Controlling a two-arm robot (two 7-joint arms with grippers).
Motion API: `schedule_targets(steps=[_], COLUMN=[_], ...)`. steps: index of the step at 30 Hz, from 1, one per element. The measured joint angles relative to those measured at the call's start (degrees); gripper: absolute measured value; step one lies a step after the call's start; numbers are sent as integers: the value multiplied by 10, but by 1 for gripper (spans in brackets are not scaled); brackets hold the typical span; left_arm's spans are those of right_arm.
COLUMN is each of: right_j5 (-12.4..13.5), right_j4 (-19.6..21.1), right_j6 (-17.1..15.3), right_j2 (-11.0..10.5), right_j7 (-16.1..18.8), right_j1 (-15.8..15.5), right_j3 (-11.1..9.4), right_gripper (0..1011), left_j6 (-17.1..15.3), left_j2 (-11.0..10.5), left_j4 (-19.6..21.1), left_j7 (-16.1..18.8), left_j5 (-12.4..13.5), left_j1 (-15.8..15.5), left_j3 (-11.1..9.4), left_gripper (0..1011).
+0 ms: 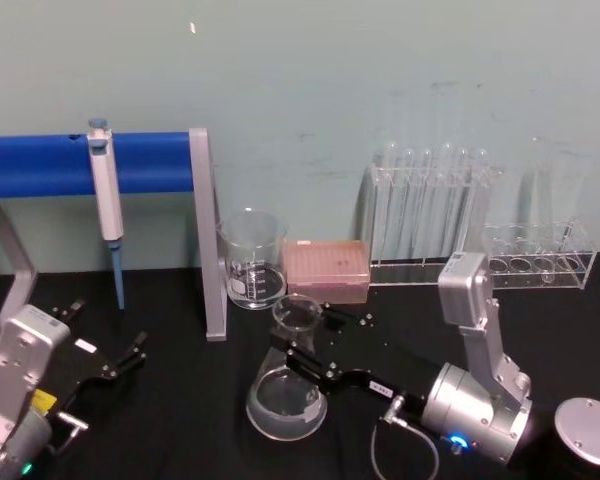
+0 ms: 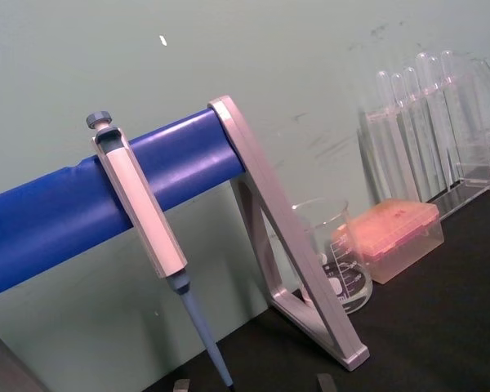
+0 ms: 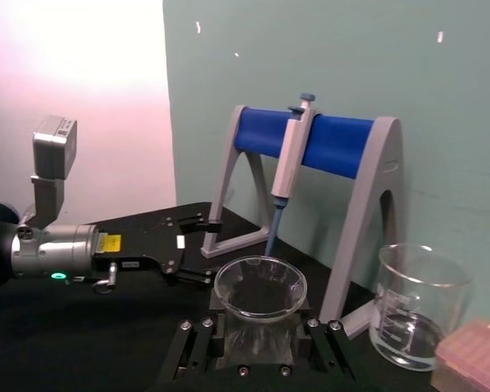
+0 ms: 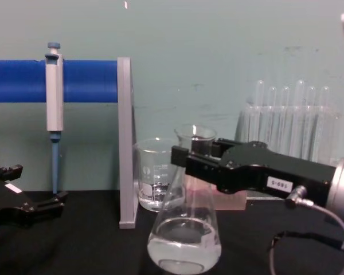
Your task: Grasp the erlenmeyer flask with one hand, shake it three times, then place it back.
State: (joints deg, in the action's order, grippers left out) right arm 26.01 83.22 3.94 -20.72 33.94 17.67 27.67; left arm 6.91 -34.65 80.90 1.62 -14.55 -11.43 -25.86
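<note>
Probably slick, fragile erlenmeyer flask (image 4: 183, 229), liquid-heavy base, lower centre; neck clamped in right gripper (image 4: 196, 152); left gripper (image 1: 105, 335) idle lower left, spread open.

- Erlenmeyer flask (image 4: 183, 240): neck masked in the chest view by the right gripper (image 4: 180, 156) clamped round it. Rim and cone remain visible.
- Label (image 4: 278, 184) on the right gripper's body: digits small but partly readable.
- Pink box (image 4: 230, 200), behind the right gripper: largely hidden by its body.
- Beaker (image 4: 152, 177), just behind the right gripper's fingertips: graduations illegible, one side overlapped by the flask.
- Left gripper (image 4: 43, 182), well apart from the right gripper: body cut off at the chest view's edge.
</note>
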Motion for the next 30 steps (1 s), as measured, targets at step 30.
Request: schedule_targets(steps=[30], right_j5=[11], right_j4=[-22], right_j6=[5], right_j2=[-3], right_j7=[6], right_j1=[22], right_j3=[27], right_gripper=[457], left_j6=[0], left_j2=[0], left_j4=[0], left_j7=[0], left_j5=[0], left_j1=[0], left_j3=[0], left_gripper=[1001])
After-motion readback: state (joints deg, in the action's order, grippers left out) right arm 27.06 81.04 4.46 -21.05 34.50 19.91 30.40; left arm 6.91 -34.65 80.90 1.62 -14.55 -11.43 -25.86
